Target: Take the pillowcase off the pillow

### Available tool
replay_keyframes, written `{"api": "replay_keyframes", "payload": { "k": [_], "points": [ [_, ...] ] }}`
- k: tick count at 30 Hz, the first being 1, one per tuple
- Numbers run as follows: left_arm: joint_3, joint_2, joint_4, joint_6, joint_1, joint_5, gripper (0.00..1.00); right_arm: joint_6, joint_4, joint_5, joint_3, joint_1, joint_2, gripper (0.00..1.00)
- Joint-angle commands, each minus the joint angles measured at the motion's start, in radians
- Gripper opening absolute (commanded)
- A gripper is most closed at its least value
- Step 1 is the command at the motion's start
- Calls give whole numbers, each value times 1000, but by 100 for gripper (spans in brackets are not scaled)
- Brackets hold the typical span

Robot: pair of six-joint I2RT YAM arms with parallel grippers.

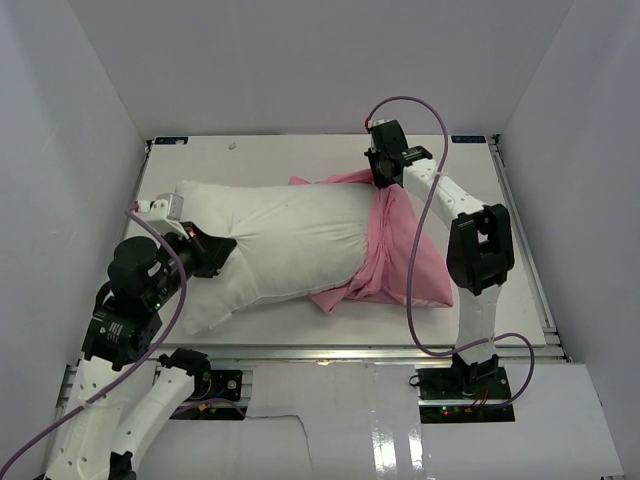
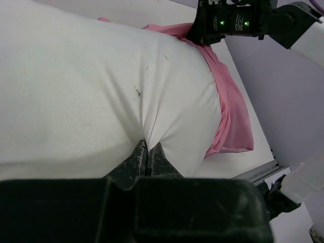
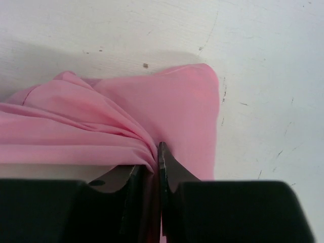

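Pillow (image 1: pixel 280 240) is lying across the middle of the top view, mostly bare. The pillowcase (image 1: pixel 395 255) is only on over its right-hand end, bunched up centre-right of the frame w/ a loose flap trailing toward the lower edge.

Left gripper (image 2: pixel 148 158) is clamped on a pinch of the pillow's plain white fabric near its left end, jaws basically together w/ a fold between them. Right gripper (image 3: pixel 154 162) is clenched on a gathered wad of the pink cloth at the upper side of the case, pleats fanning out from the fingers.

Handling-wise, imo: the case is thin, limp and light, so it'll stretch and slide rather than push. Grab it bunched like that, several layers, not a single one. Pillow's squishy + bulky, prob light, but such a small fabric pinch could slip if the pull gets hard. Tbh a deeper bite wd hold better.
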Motion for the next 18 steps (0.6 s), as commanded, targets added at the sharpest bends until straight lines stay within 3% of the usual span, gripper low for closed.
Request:
{"api": "replay_keyframes", "payload": {
  "k": [1,5,9,14,16,18],
  "points": [
    [103,-57,-30,9,8,-159,0,7,99,244,-21,-122,-11,19],
    [83,-65,-43,9,8,-257,0,55,62,195,-9,-153,-11,20],
    [11,-54,-12,16,8,-250,0,52,25,-135,1,-119,-55,34],
    [-14,9,10,36,8,-202,0,48,64,-268,-76,-30,-245,46],
    [-30,27,23,27,8,-176,0,52,128,-374,-184,17,-366,53],
    [-67,23,49,6,8,-101,0,64,157,-365,-273,65,-469,59]
  ]
}}
